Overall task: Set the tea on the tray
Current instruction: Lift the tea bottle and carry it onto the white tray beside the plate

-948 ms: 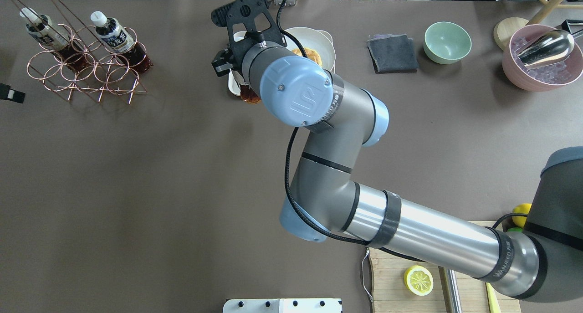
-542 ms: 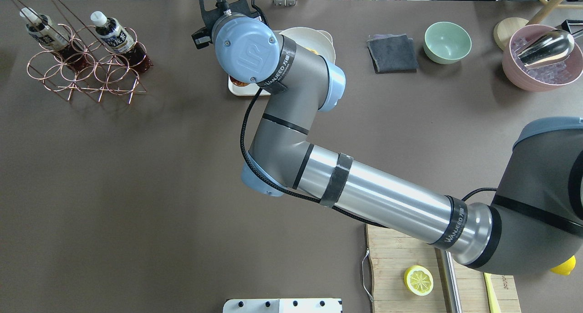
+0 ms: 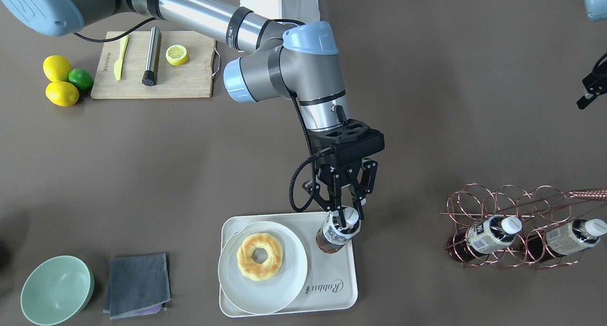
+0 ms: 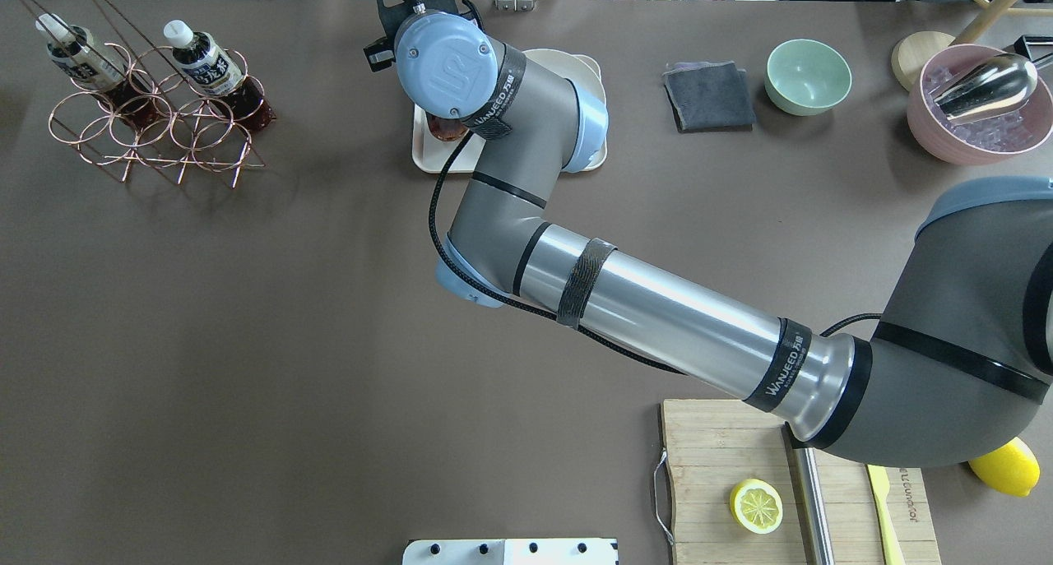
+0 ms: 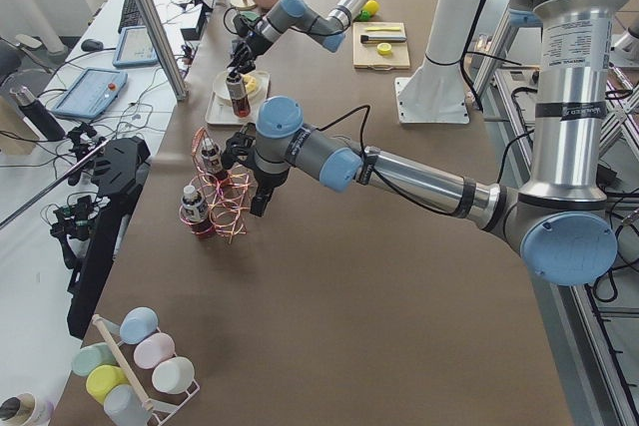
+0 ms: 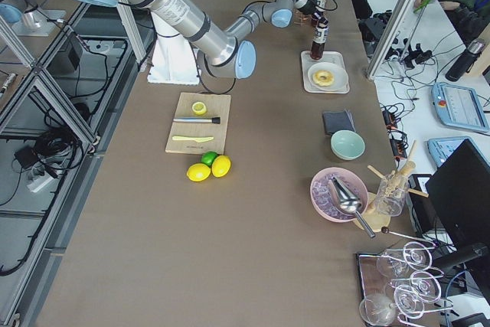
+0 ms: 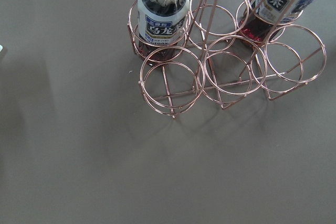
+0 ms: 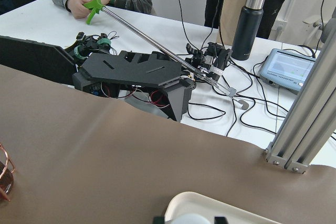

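Observation:
The tea bottle (image 3: 336, 234) is being set down, a little tilted, on the off-white tray (image 3: 332, 288), in its corner beside the round plate. My right gripper (image 3: 346, 215) comes down from above and is shut on the bottle's neck under the white cap. In the overhead view the arm hides most of the bottle (image 4: 448, 129) and tray (image 4: 428, 160). Two alike bottles (image 3: 491, 235) (image 3: 566, 238) stand in the copper wire rack (image 3: 512, 221). My left gripper (image 3: 589, 86) shows only partly at the edge; it is open. Its wrist view looks down on the rack (image 7: 226, 72).
A round white plate with a doughnut (image 3: 260, 256) fills the tray's other half. A grey cloth (image 3: 137, 278) and a green bowl (image 3: 57, 290) lie beyond it. A cutting board (image 3: 156, 65) with a lemon half, whole lemons and a pink bowl (image 4: 979, 104) are farther off.
My right arm carried the bottle from the tray's near edge farther onto the tray and turned it nearly upright. The left gripper left the overhead view.

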You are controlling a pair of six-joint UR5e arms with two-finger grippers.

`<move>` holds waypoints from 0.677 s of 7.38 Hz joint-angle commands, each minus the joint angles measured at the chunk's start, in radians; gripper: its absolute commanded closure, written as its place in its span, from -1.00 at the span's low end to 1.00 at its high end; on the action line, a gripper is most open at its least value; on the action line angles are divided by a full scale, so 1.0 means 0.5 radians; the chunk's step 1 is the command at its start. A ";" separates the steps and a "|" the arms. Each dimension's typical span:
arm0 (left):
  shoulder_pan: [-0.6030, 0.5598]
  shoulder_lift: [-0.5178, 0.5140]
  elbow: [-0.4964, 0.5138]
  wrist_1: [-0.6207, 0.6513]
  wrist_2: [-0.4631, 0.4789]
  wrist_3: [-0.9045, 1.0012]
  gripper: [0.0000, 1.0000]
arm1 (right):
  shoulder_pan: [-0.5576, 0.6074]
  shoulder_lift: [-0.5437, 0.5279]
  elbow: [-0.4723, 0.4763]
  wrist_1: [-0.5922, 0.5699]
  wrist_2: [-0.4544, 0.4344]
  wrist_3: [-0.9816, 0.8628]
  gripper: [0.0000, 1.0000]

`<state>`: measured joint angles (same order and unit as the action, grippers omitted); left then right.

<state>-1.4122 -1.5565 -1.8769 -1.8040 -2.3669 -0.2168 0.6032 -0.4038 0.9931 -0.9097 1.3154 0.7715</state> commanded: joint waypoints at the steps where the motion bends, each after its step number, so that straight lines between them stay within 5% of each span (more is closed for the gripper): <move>1: -0.001 -0.004 -0.001 0.000 0.000 0.001 -0.96 | 0.005 0.004 -0.103 0.154 0.011 0.000 1.00; 2: -0.001 -0.007 -0.001 0.000 0.000 0.001 -0.96 | 0.009 0.004 -0.099 0.157 0.029 0.000 1.00; 3: -0.001 -0.007 0.002 0.003 0.000 0.001 -0.96 | 0.033 0.004 -0.090 0.157 0.084 0.000 -0.24; 4: -0.001 -0.007 0.002 0.003 0.000 0.001 -0.96 | 0.039 0.004 -0.069 0.160 0.096 0.082 -0.99; 5: -0.001 -0.007 0.020 0.015 0.003 0.001 -0.97 | 0.048 -0.024 0.019 0.151 0.136 0.198 -1.00</move>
<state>-1.4128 -1.5599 -1.8757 -1.8022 -2.3668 -0.2163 0.6191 -0.4026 0.9552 -0.8316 1.3559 0.7957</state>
